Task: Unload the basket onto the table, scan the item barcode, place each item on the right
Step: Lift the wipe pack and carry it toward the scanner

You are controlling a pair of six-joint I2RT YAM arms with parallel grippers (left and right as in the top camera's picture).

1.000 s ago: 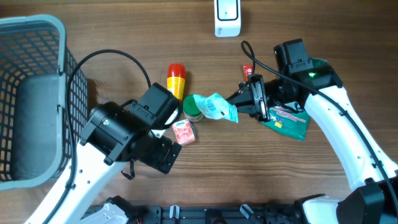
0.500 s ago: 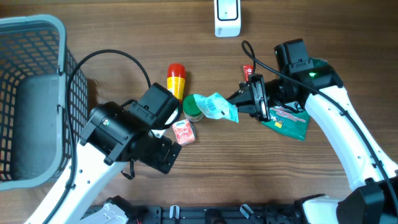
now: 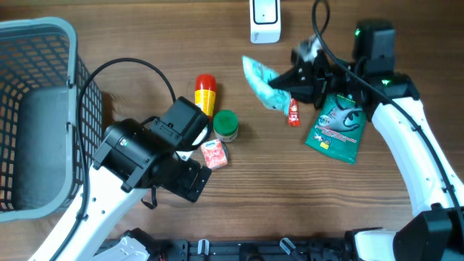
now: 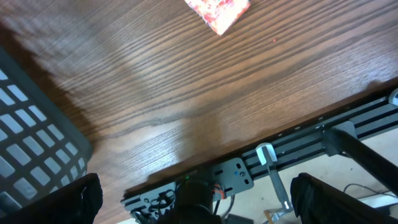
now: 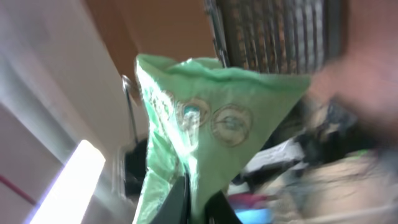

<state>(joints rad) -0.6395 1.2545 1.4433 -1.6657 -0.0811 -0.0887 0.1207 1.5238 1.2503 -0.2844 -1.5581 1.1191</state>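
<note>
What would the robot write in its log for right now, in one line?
step: scan barcode | right gripper: shut on green pouch | pouch: near white scanner, not touching it | left gripper: open, empty

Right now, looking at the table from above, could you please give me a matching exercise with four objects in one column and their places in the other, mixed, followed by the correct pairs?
Column A
1. light green pouch
2. white scanner
3. jar with green lid
4. dark green packet

Column B
a. stands beside the red and yellow bottle
b. is held in the shut right gripper
c. sits at the top edge of the overhead view
d. lies flat, partly under the right arm

Pairs: 1-b, 2-c, 3-a, 4-d
</note>
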